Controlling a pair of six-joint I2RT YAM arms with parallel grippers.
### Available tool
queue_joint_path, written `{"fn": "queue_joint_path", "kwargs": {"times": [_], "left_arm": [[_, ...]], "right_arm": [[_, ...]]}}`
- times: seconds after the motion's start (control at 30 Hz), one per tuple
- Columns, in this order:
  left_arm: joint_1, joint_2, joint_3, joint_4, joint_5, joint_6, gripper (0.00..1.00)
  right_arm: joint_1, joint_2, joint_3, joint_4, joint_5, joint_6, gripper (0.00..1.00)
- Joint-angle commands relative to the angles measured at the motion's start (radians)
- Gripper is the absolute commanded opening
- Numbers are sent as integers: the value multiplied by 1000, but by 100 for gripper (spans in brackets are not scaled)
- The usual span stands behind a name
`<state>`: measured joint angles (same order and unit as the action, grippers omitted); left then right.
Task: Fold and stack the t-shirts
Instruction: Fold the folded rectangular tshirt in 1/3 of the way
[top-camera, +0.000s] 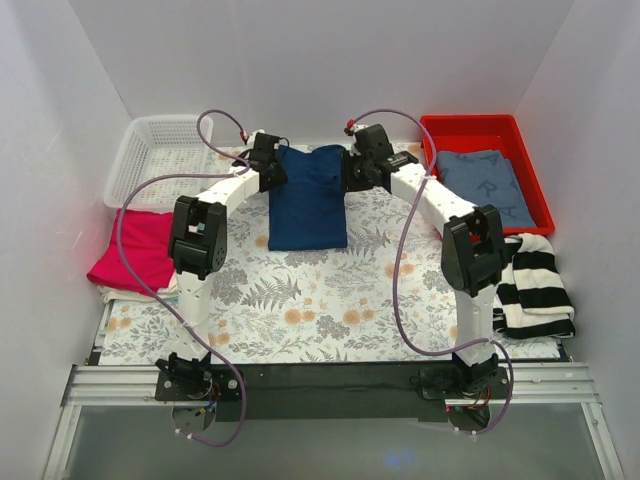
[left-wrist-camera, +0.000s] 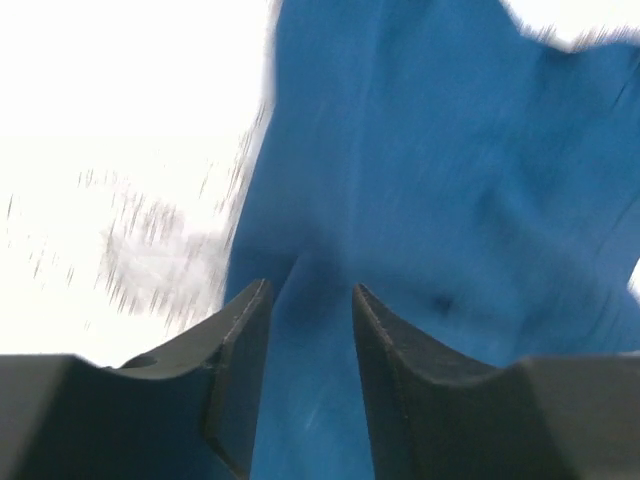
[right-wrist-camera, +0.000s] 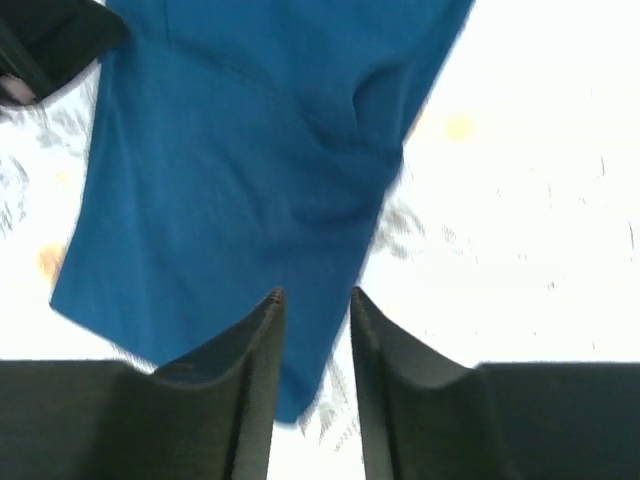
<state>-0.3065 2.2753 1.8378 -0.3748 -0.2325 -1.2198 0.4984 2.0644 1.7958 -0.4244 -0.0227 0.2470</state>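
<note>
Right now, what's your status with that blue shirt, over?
Left gripper open, right gripper open, both at the far corners of the navy t-shirt. Shirt folded, flat on the table. Nothing lying on it.

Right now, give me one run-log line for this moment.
shirt: navy t-shirt folded on floral mat | left gripper: open, far-left corner | right gripper: open, far-right corner

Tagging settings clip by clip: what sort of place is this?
Probably a lab recording booth: white walls close around a floral tablecloth, with a red tray and white basket.
</note>
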Motion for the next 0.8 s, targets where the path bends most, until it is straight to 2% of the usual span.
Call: {"fn": "queue_joint_path", "kwargs": {"times": [0.0, 0.03, 0.13, 0.3, 0.4, 0.5, 0.77], "left_arm": [[7, -167, -73, -103, 144, 29, 38], [7, -186, -98, -122, 185, 26, 39], [6, -301, -260, -145, 283, -1, 43], [7, -517, -555, -57, 338, -44, 48], [7, -563, -653, -9, 364, -67, 51], [7, -602, -731, 57, 371, -78, 51], [7, -573, -765, 135, 325, -73, 52]], "right_arm": [[8, -104, -126, -5, -5, -32, 41], [6, -140, -153, -4, -14, -35, 46], [9, -212, -271, -2, -72, -40, 49], [19, -286, -449, 61, -152, -22, 50], [19, -325, -547, 139, -200, -5, 49], [20, -334, -601, 205, -227, 1, 49], [19, -273, -584, 280, -240, -14, 47]]}}
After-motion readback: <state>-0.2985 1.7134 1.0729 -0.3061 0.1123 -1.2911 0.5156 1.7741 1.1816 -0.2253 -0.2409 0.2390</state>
